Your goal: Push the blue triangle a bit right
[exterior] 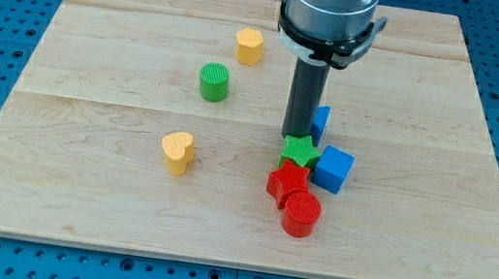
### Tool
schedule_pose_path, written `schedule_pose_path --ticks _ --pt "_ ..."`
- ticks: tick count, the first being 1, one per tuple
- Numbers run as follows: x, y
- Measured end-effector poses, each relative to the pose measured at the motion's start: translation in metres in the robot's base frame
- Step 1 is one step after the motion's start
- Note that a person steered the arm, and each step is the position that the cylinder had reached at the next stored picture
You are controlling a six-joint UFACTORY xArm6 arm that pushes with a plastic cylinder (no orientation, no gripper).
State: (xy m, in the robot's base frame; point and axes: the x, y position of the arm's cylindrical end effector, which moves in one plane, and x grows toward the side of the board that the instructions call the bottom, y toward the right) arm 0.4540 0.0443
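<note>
The blue triangle (320, 122) sits right of the board's middle, mostly hidden behind my rod; only its right edge shows. My tip (295, 135) stands at the triangle's left side, touching or nearly touching it. Just below the tip lies a green star (299, 150). A blue cube (333, 168) sits right of the star. A red star (287, 182) and a red cylinder (302, 213) lie below them in a tight cluster.
A green cylinder (214, 82) stands left of the rod. A yellow block (249, 47) sits toward the view's top. A yellow heart-shaped block (176, 152) lies at lower left. The wooden board (78, 174) rests on a blue pegboard.
</note>
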Motion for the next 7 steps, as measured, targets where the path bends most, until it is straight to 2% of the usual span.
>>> schedule_pose_path --ticks 3,5,7 --pt "0.000 -0.090" --pt "-0.045 -0.071" --pt "-0.036 -0.014"
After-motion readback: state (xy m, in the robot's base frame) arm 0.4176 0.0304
